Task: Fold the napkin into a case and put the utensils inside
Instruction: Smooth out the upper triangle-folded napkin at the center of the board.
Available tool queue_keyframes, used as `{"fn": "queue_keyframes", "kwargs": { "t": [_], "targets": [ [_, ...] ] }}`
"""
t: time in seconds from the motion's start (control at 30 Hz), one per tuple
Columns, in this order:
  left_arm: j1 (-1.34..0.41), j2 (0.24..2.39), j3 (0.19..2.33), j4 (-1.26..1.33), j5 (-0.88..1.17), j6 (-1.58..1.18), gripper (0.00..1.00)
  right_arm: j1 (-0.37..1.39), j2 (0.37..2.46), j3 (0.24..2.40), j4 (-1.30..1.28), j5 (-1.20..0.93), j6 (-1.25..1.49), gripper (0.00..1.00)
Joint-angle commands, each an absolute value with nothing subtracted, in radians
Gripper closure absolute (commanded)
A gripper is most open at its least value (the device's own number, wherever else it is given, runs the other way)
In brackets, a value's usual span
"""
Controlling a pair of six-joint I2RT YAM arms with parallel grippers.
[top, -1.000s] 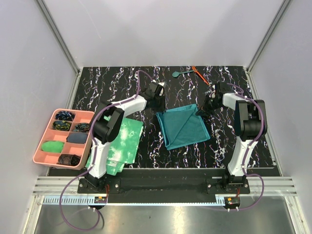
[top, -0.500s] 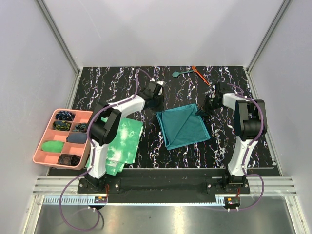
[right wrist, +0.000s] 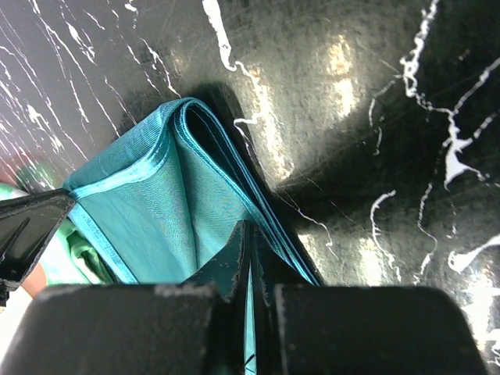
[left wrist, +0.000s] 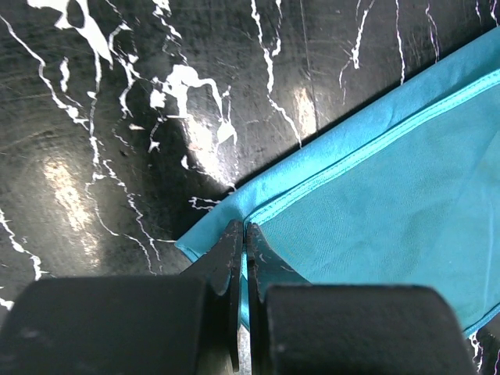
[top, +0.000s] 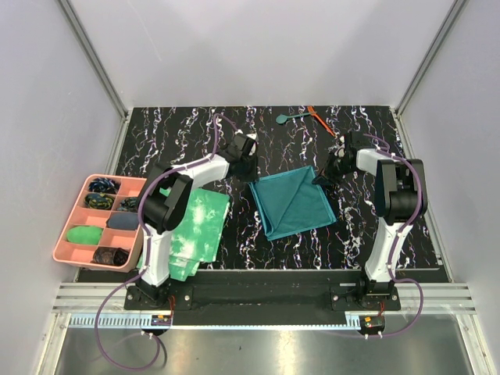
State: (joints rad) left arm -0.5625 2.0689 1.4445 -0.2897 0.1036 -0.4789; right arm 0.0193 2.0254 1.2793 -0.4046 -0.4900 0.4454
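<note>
Okay, I see left gripper clenched on napkin corner; right gripper clamped on the folded far-right corner.

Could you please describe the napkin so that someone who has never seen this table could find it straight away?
On the black marbled table, look at the middle, between the two arms. The napkin lies there folded, its far corners pinched by the left gripper and the right gripper. It is plain dark teal, unlike the mottled light green cloth to its left.
</note>
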Motion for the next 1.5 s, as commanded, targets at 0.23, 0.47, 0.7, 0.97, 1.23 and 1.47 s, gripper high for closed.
{"fn": "queue_keyframes", "kwargs": {
  "t": [0.23,0.47,0.7,0.97,1.23,1.47],
  "targets": [
    [-0.557,2.037,1.433,-0.233,0.092,-0.491,1.0,0.018,1.965,1.364,-0.39,-0.551,0.459,1.0],
    [-0.557,2.037,1.433,-0.232,0.09,-0.492,1.0,0.018,2.003,1.446,-0.376,-0.659,0.497,1.0],
    [-0.557,2.045,1.439,-0.229,0.094,-0.495,1.0,0.032,2.091,1.456,-0.264,-0.741,0.549,1.0],
    [-0.555,2.052,1.437,-0.23,0.089,-0.494,1.0,0.032,2.172,1.485,-0.232,-0.749,0.557,1.0],
    [-0.552,2.059,1.434,-0.232,0.089,-0.489,1.0,0.008,2.252,1.5,-0.232,-0.733,0.519,1.0],
    [-0.546,2.063,1.428,-0.229,0.09,-0.488,1.0,-0.047,2.289,1.488,-0.215,-0.742,0.494,1.0]
  ]
}}
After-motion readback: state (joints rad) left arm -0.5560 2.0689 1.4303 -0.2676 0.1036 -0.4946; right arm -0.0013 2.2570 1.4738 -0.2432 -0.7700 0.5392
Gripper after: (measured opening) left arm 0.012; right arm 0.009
